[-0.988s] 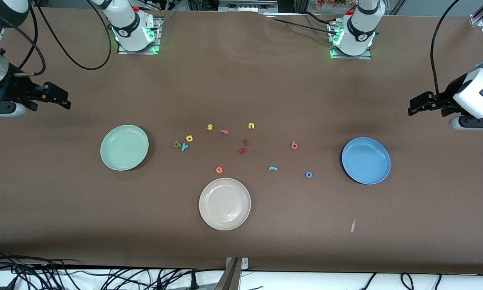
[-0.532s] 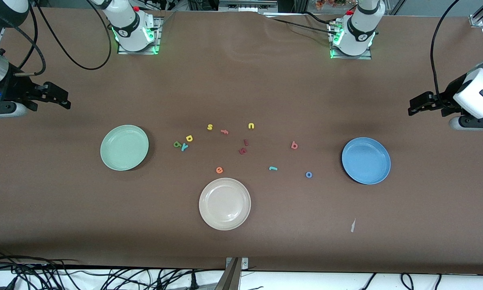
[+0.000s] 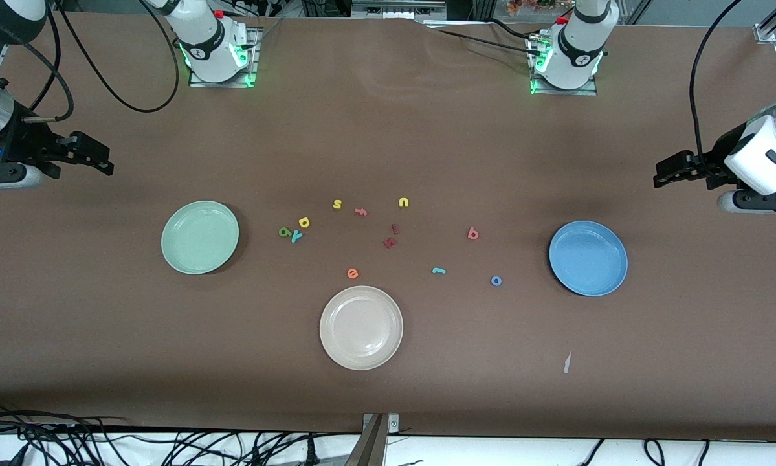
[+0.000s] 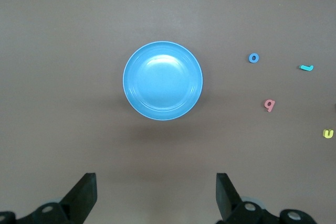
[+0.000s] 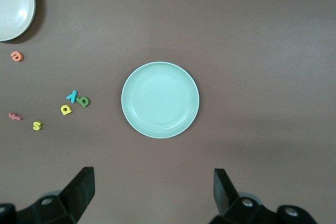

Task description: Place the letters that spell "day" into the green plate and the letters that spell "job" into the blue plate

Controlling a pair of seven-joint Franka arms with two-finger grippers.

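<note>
The green plate [image 3: 200,237] [image 5: 160,99] lies empty toward the right arm's end. Beside it cluster the yellow "d" [image 3: 304,222] [image 5: 66,109], green "a" [image 3: 285,232] [image 5: 83,101] and teal "y" [image 3: 296,237] [image 5: 72,96]. The blue plate [image 3: 588,258] [image 4: 163,81] lies empty toward the left arm's end, with the red "b" [image 3: 472,233] [image 4: 269,105], teal "j" [image 3: 438,270] [image 4: 306,67] and blue "o" [image 3: 496,280] [image 4: 254,57] on the table beside it. My right gripper [image 3: 106,163] [image 5: 154,190] hangs open over bare table. My left gripper [image 3: 659,176] [image 4: 156,192] is likewise open and holds nothing.
A cream plate [image 3: 361,327] sits nearest the front camera, an orange "e" [image 3: 353,273] just beside it. A yellow "s" [image 3: 337,204], orange "f" [image 3: 360,211], yellow "u" [image 3: 404,202] and two dark red letters [image 3: 390,243] lie mid-table. A paper scrap [image 3: 567,362] lies near the blue plate.
The left arm's hand has shifted slightly. The right arm, the plates and the letters have not moved.
</note>
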